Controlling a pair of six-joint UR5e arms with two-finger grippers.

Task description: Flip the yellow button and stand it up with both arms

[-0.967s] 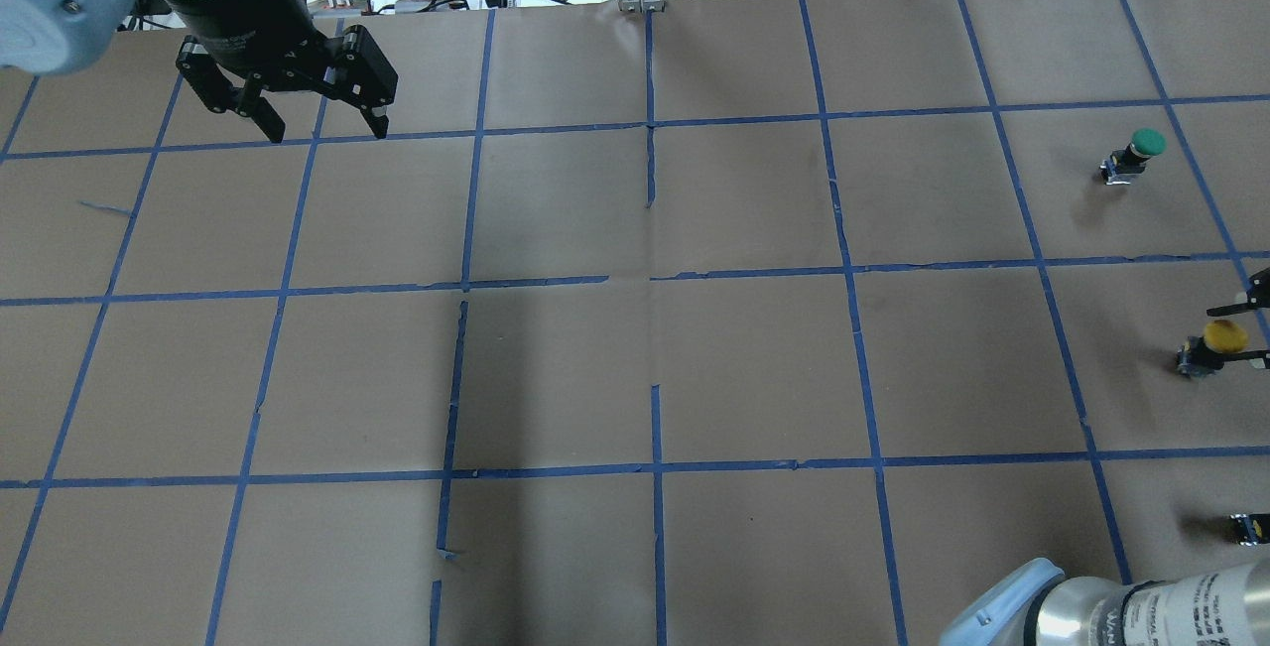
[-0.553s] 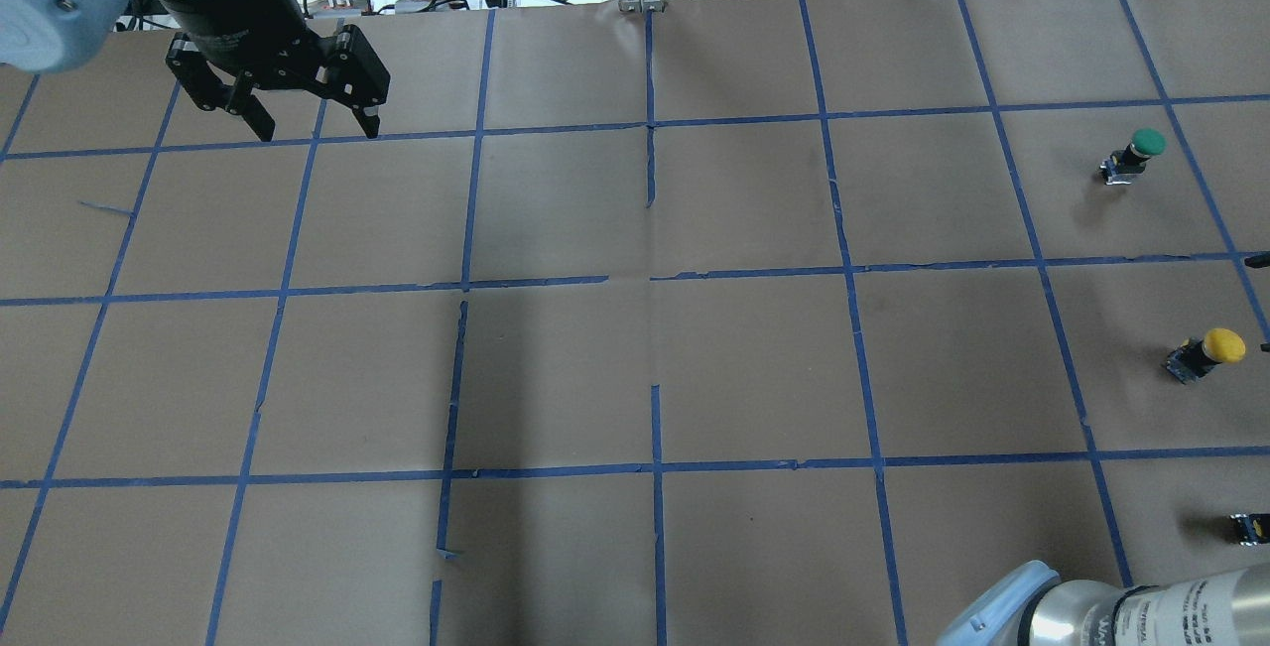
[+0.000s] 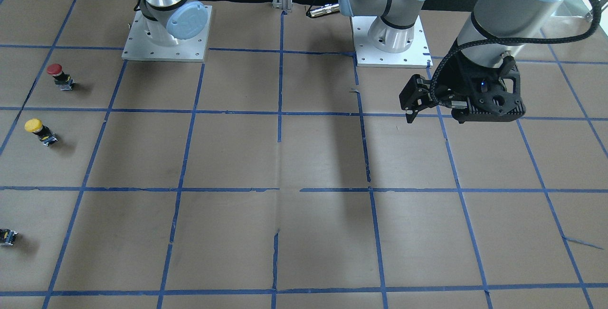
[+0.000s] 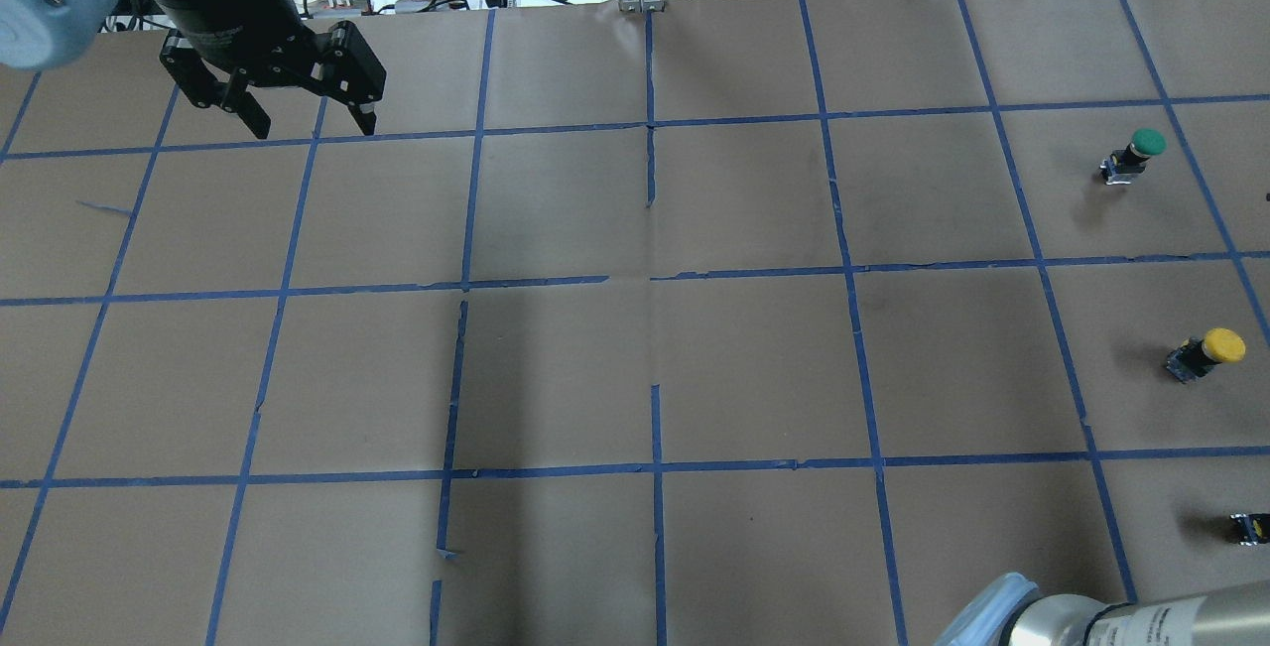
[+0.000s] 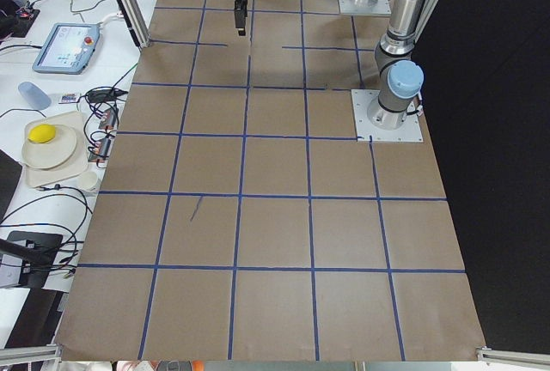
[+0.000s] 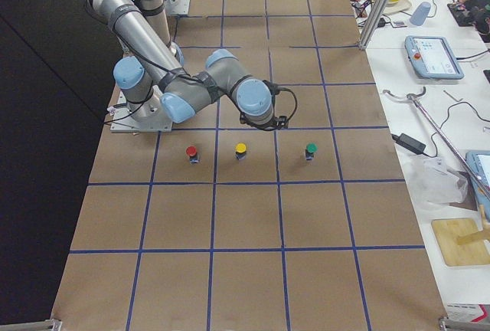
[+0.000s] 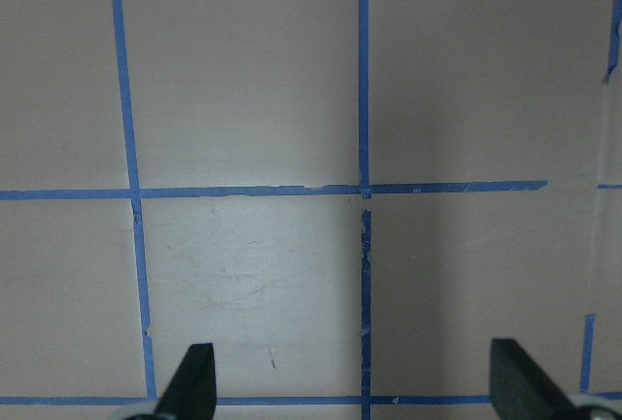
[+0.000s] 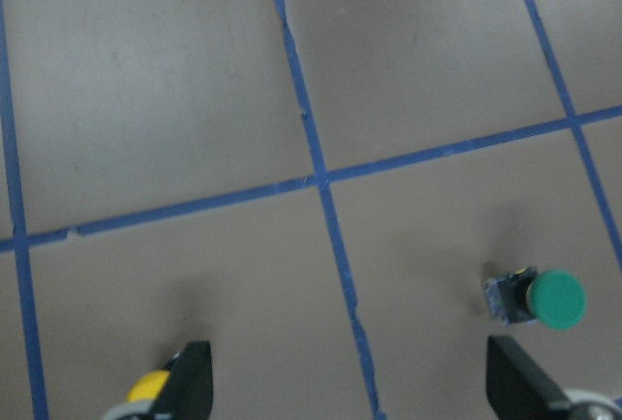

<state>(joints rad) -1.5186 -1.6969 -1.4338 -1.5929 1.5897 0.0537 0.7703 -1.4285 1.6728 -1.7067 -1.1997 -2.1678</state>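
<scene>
The left gripper (image 4: 315, 127) is held above the far left corner of the worktop (image 4: 754, 368). Its fingers are spread wide, with nothing between them and nothing touched. The right gripper (image 8: 350, 396) is spread just as wide, as its wrist view shows, and only brown paper is seen between its two fingers. Nothing is gripped by it.

The yellow button (image 4: 1206, 353) is found on the worktop's right side, resting on its dark body with the cap uppermost. It is apart from both grippers, though in the right wrist view its cap shows just beside one finger at the bottom edge. It stands in a row between a red button (image 3: 58, 74) and a green button (image 4: 1137, 152).

On a side bench, a yellow fruit (image 5: 41, 135) is held in a pale plate (image 5: 60, 158).
</scene>
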